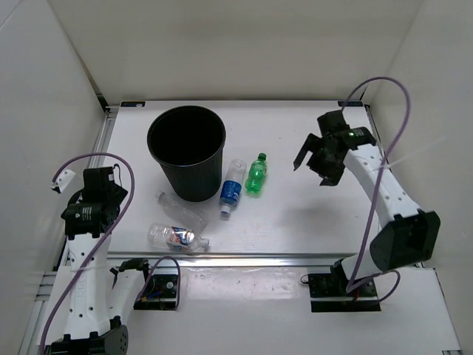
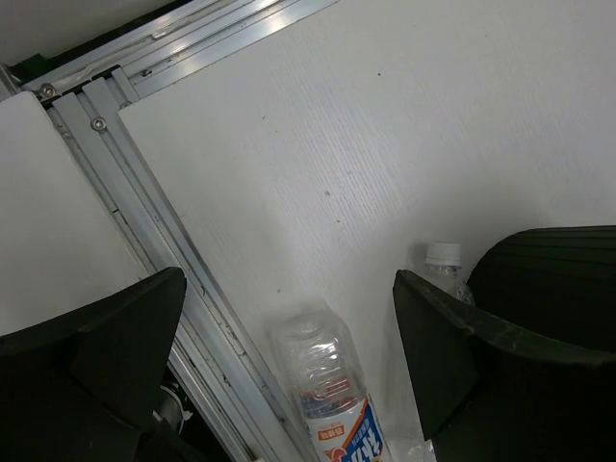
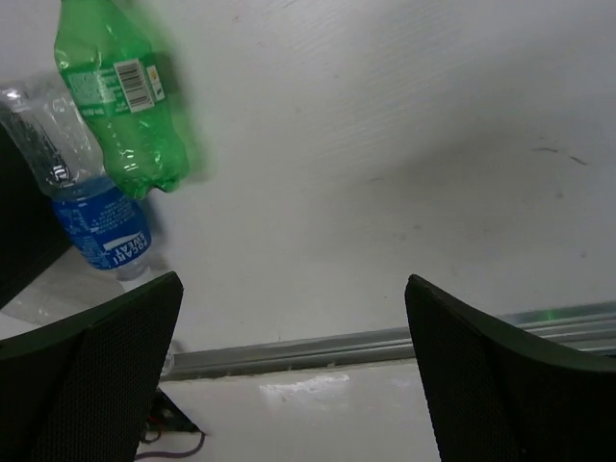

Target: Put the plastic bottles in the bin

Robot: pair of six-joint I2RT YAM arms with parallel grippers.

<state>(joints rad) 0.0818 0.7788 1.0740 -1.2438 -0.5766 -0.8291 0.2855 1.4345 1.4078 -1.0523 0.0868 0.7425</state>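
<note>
The black bin (image 1: 151, 140) stands upright at the back left of the table. All four plastic bottles lie on the table. The green one (image 1: 256, 174) and the blue-label one (image 1: 231, 188) are right of the bin. The plain clear one (image 1: 182, 209) and the colourful-label one (image 1: 176, 237) are in front of it. My left gripper (image 1: 103, 185) is open above the table's left edge; its view shows the colourful-label bottle (image 2: 327, 385) low between the fingers, well below them. My right gripper (image 1: 312, 170) is open and empty, raised right of the green bottle (image 3: 120, 96).
An aluminium rail (image 2: 144, 183) runs along the table's left edge under my left gripper, and another (image 3: 366, 342) along the front edge. White walls close in the back and sides. The bin's side (image 2: 563, 265) shows at the right of the left wrist view.
</note>
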